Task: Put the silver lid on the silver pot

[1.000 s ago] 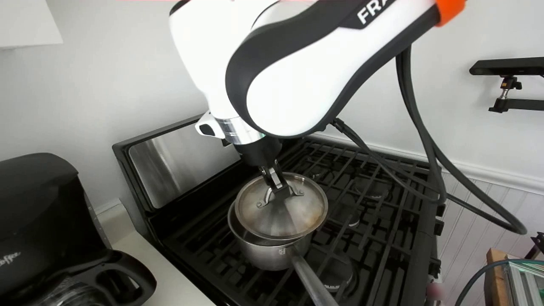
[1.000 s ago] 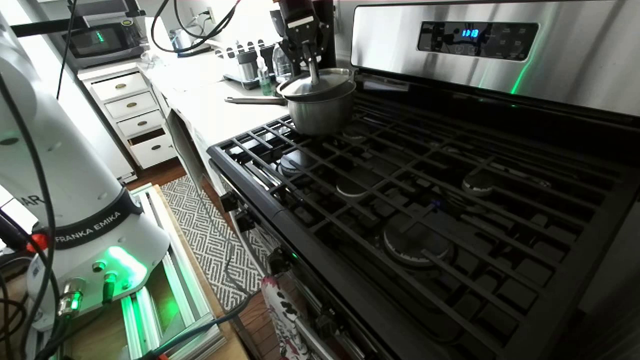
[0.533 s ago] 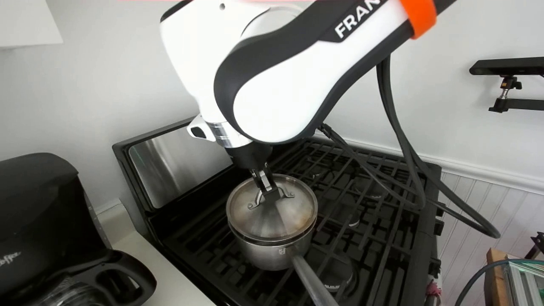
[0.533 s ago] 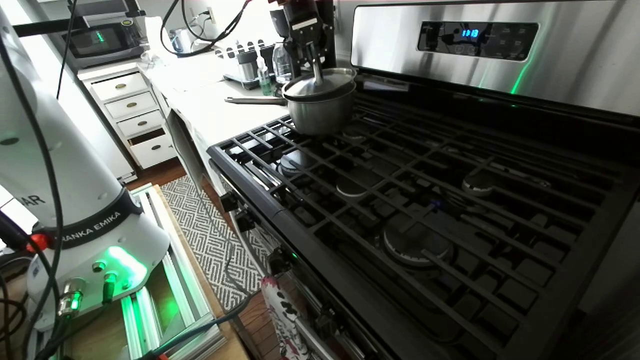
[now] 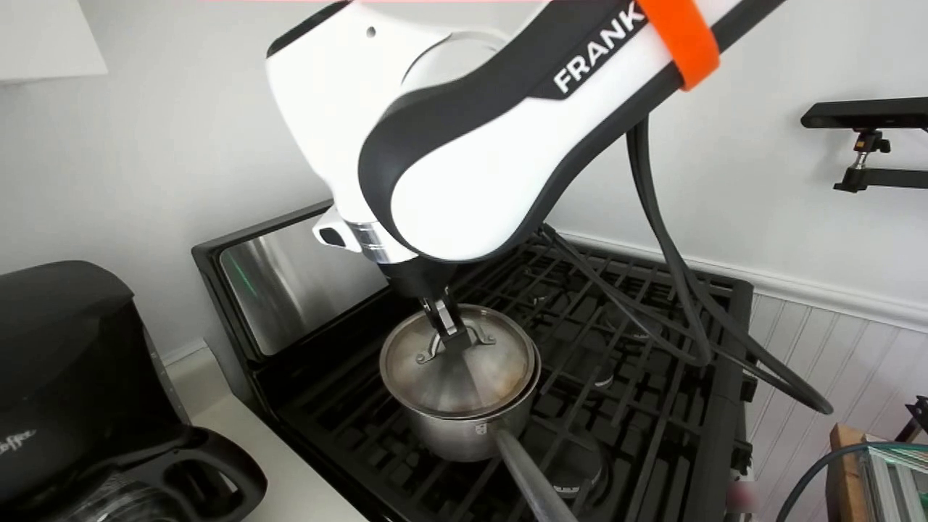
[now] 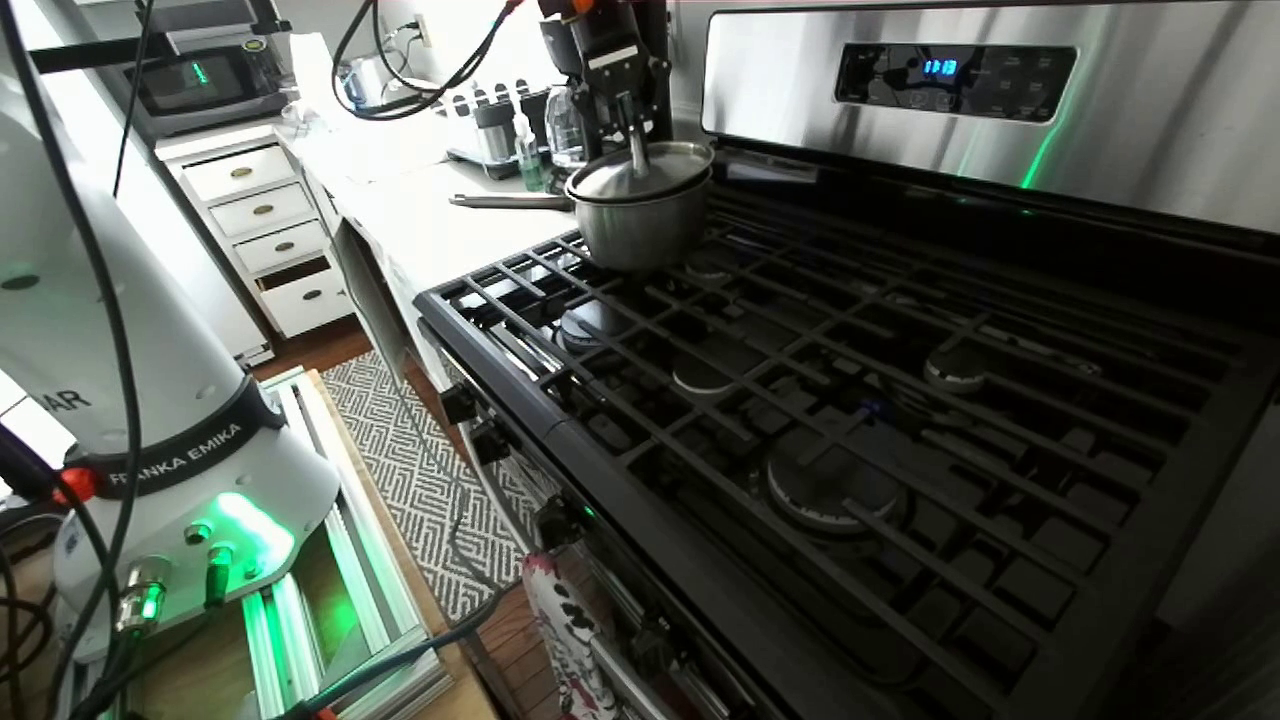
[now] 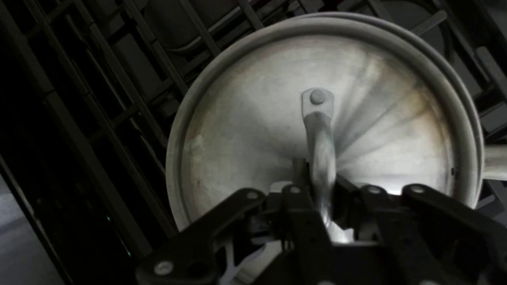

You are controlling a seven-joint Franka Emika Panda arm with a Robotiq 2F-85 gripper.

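Note:
The silver lid (image 5: 500, 370) is round and shiny with an arched metal handle. It lies over the mouth of the silver pot (image 5: 467, 438), slightly off centre, with a crescent of pot rim showing at one side. The lid (image 6: 608, 182) and pot (image 6: 645, 232) also show in an exterior view; I cannot tell whether the lid rests fully on the rim. My gripper (image 5: 455, 339) is shut on the lid's handle from above. In the wrist view the fingers (image 7: 321, 174) stand on both sides of the handle, the lid (image 7: 245, 118) fills the middle, and the pot's long handle (image 7: 495, 162) shows at right.
The pot stands on black stove grates (image 6: 800, 400) at a corner by the steel back panel (image 6: 780, 80). A black coffee maker (image 5: 65, 348) stands on the counter beside the stove. Cables (image 5: 681, 275) hang from the arm.
The gripper has carried the lid sideways and down over the pot. The wide gap at the pot's mouth has shrunk to a thin crescent. The pot has not moved.

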